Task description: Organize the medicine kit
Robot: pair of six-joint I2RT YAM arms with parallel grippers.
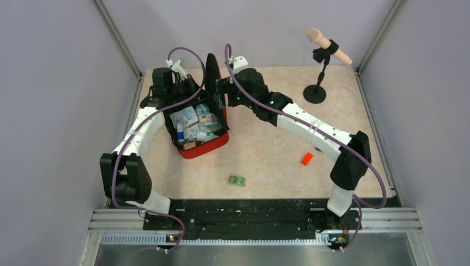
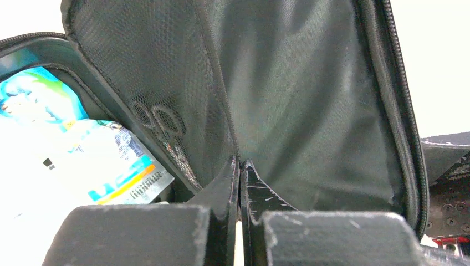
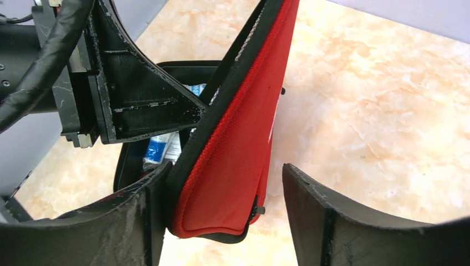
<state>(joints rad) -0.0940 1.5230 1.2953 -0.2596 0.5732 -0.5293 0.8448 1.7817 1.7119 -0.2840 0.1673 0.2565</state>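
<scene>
Kit point(image 1: 209, 147) lies open on the table point(image 1: 277, 138), at 10 o'clock from table centre, red base down, lid point(image 1: 212, 71) standing upright on its 1 o'clock side. The base is full of white and blue packets point(image 1: 191, 123).

Left gripper point(image 2: 239, 166) is inside the lid at 12 o'clock of the base, fingers pressed together, tips against the black lining point(image 2: 299, 100) by the mesh pocket point(image 2: 149, 83). Cannot tell if any fabric is caught between them.

Right gripper point(image 3: 226, 166) is at 1 o'clock, outside the lid, fingers spread. The lid's red edge point(image 3: 233, 183) is between them, touching one finger point(image 3: 141, 210) and apart from the other.

Green packet point(image 1: 237, 180) lies at 5 o'clock of the kit, apart from it. Red block point(image 1: 306, 159) lies at 4 o'clock, farther out. Mic on a stand point(image 1: 327, 45) is at 2 o'clock, near the far edge.
</scene>
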